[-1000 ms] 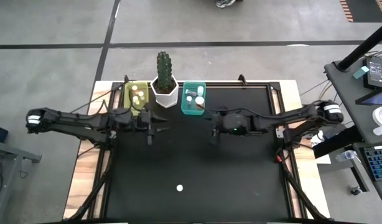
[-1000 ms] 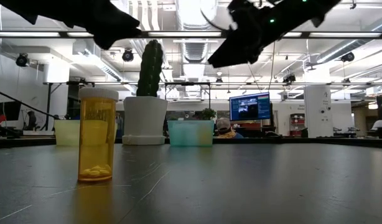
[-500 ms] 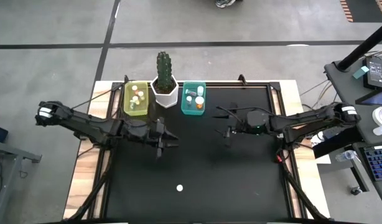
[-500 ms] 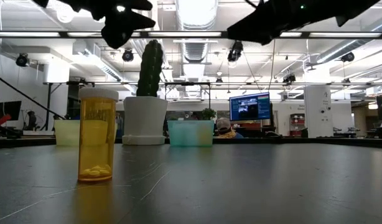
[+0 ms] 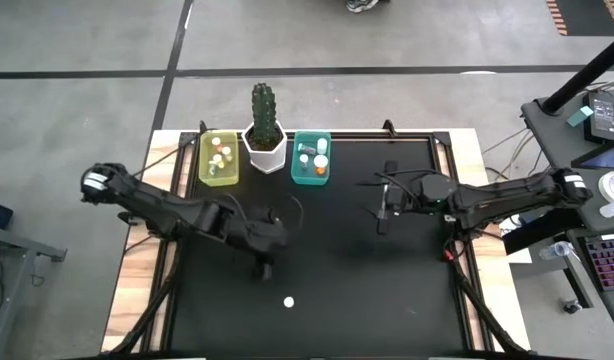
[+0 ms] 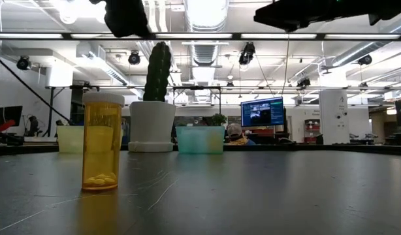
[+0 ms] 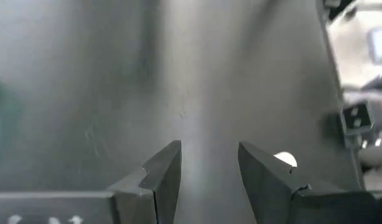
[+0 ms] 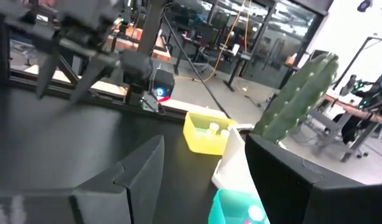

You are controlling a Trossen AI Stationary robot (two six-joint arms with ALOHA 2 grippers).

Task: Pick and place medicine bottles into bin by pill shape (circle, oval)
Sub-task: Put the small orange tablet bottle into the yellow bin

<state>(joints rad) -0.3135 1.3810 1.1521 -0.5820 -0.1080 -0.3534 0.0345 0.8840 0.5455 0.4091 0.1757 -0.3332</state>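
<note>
One medicine bottle with an orange body and a white cap stands upright on the black table near its front edge, seen from above as a white cap (image 5: 288,301) and from the side in the low view (image 6: 102,140), with pills at its bottom. My left gripper (image 5: 262,267) is open, above the table, a little to the far left of the bottle; the cap (image 7: 284,159) shows beside one finger in the left wrist view. My right gripper (image 5: 381,222) is open and empty over the table's right half. Several bottles lie in the yellow bin (image 5: 219,157) and the teal bin (image 5: 310,158).
A cactus in a white hexagonal pot (image 5: 264,140) stands between the two bins at the table's far edge. The right wrist view shows the yellow bin (image 8: 209,132), the cactus (image 8: 297,99) and the teal bin (image 8: 241,208). Bare black tabletop (image 5: 367,290) surrounds the bottle.
My left gripper has gone from beside the yellow bin toward the table's near edge and somewhat right, toward the standing bottle. My right gripper has gone from near the teal bin toward the table's right edge. The bottle has kept still.
</note>
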